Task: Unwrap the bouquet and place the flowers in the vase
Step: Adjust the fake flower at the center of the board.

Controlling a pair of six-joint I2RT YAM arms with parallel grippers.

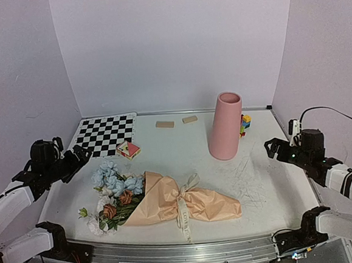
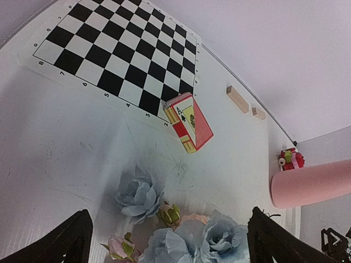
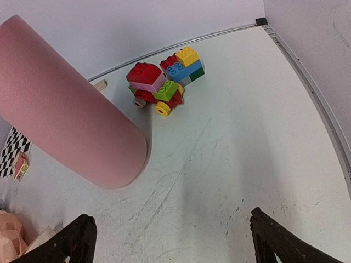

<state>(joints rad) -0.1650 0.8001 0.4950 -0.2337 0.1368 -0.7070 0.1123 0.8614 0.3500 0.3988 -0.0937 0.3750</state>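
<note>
The bouquet [image 1: 169, 202] lies on its side near the table's front, its peach paper cone tied with a cream ribbon [image 1: 183, 205]. The flowers [image 1: 112, 188] spill out at its left end; pale-blue blooms [image 2: 181, 241] fill the bottom of the left wrist view. The tall pink vase [image 1: 225, 126] stands upright at the back right and shows large in the right wrist view [image 3: 66, 115]. My left gripper [image 1: 81, 156] hovers open at the left, above and behind the blooms. My right gripper [image 1: 271, 148] is open at the right, beside the vase, nothing between its fingers.
A checkerboard mat [image 1: 106, 134] lies at the back left with a red card box [image 1: 128, 149] at its corner. Two small wooden blocks [image 1: 174, 122] sit near the back wall. A colourful toy-brick car [image 3: 163, 81] stands behind the vase.
</note>
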